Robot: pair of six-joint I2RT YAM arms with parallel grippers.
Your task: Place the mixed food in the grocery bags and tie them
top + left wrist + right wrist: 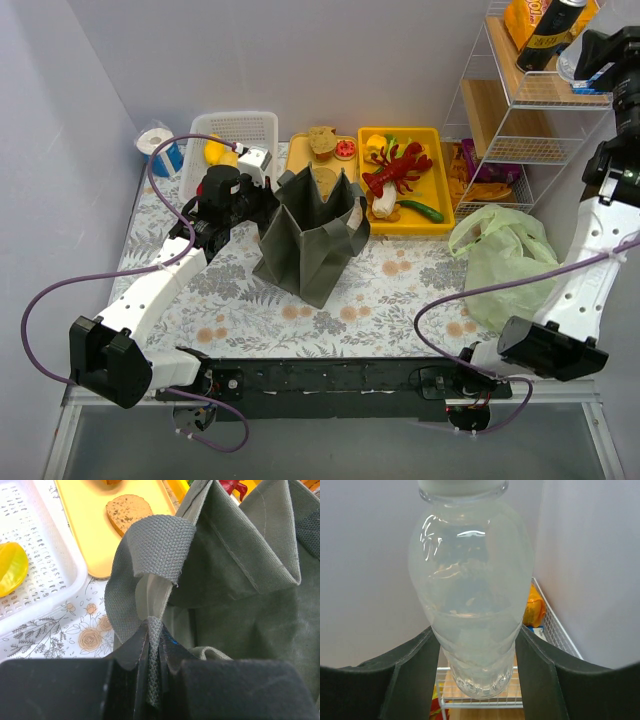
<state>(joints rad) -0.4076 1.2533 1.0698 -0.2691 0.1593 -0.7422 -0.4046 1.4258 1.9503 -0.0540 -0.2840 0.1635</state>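
The dark olive-grey fabric tote (310,235) stands open mid-table. My left gripper (154,630) is shut on its woven strap (155,545) and, seen from above as the left gripper (268,186), sits at the tote's left rim. The pale-green plastic bag (505,255) lies crumpled at the right. Toy food sits on yellow trays (440,222): a red lobster (400,165), a green pepper (425,210), a white piece (383,205) and bread (322,140). My right gripper (476,632) is raised by the wire shelf, shut on a clear plastic bottle (470,580).
A white slatted basket (240,128) at the back left holds a yellow piece (215,152). The wire shelf (520,110) at the back right carries orange packets (525,20) and a dark can (550,30). A paper roll (155,140) sits in the far left corner.
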